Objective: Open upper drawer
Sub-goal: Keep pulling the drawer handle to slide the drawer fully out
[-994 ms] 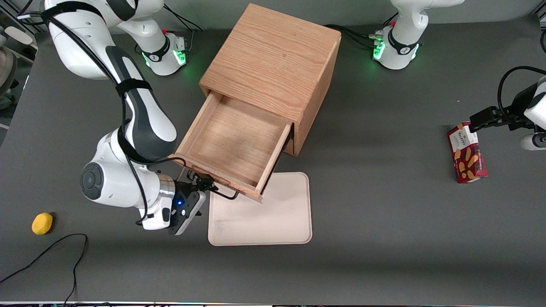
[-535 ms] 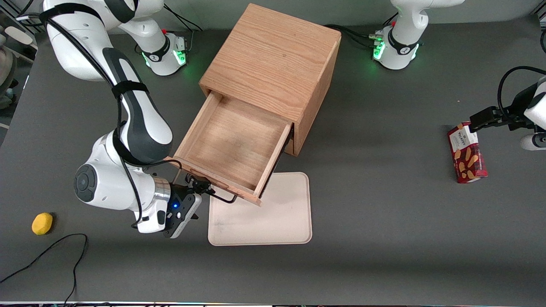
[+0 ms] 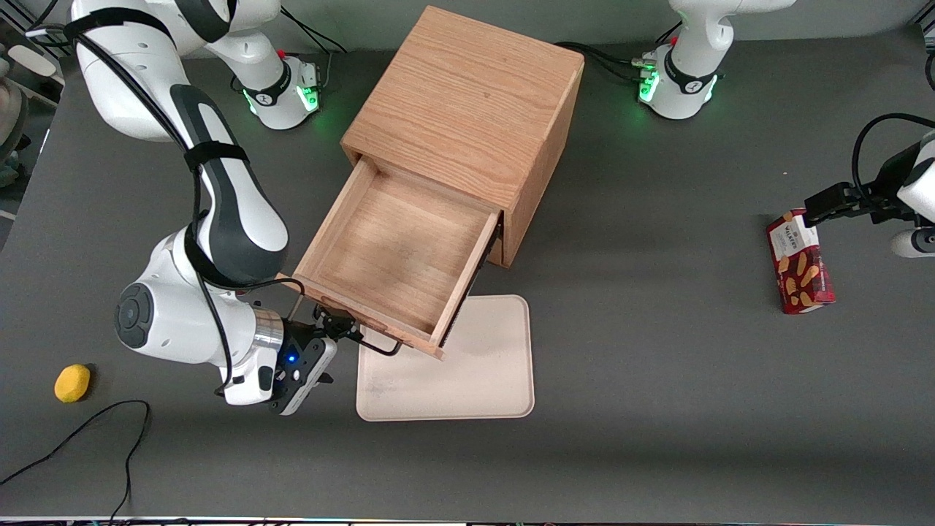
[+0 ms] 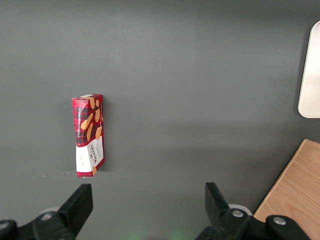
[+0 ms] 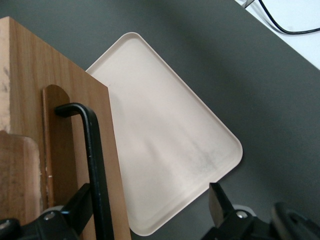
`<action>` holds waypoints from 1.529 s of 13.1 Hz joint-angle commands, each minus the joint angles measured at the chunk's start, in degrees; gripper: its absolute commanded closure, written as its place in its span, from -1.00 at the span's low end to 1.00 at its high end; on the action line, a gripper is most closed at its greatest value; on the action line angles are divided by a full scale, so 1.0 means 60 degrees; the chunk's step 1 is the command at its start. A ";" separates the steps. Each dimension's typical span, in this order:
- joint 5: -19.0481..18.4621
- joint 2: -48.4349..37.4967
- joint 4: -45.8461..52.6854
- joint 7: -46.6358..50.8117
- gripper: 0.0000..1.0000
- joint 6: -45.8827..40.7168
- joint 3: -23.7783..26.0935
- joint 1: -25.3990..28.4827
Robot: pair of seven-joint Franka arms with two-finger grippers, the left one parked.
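Well above the table, the right arm's gripper (image 3: 337, 326) sat at the pulled-out upper drawer (image 3: 391, 252), fingers spread around its black bar handle (image 5: 95, 165), not clamped.

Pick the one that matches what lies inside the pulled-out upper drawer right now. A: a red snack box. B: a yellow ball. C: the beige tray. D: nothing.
D: the front view shows only bare wood in the upper drawer, while the gripper is at its handle.
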 commanded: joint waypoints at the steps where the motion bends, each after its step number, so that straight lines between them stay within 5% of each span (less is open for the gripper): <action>1: 0.0081 0.0264 0.0405 -0.0222 -1.00 0.0211 0.0056 -0.0058; 20: 0.0067 0.0176 0.0931 -0.0369 -1.00 -0.0372 0.0071 -0.0263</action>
